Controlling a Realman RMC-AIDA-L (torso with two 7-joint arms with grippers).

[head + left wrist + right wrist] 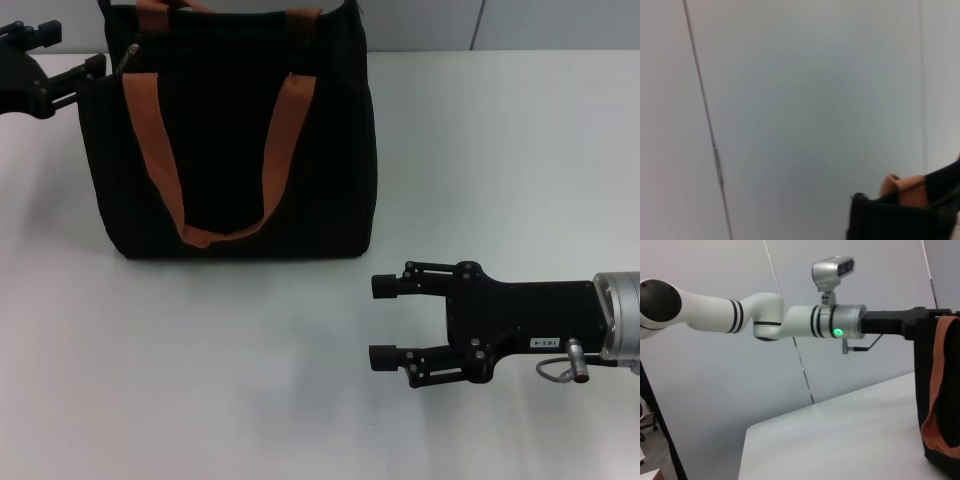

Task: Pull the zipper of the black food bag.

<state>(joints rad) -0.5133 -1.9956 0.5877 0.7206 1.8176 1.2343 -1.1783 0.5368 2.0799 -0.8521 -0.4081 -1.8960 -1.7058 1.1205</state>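
The black food bag [230,150] stands upright at the back of the white table [250,380], with its orange-brown straps [150,140] facing me. A small grey zipper pull [129,53] shows at the bag's top left corner. My left gripper [84,52] is at that corner, just left of the pull, open and holding nothing. My right gripper [384,321] is open and empty, low over the table to the front right of the bag. The bag's top corner [890,217] shows in the left wrist view. The bag's side [921,380] and the left gripper [910,322] show in the right wrist view.
A grey wall [520,25] with a panel seam runs behind the table. The left arm [765,317] reaches across above the table's left side. Bare tabletop lies in front of the bag and to its right.
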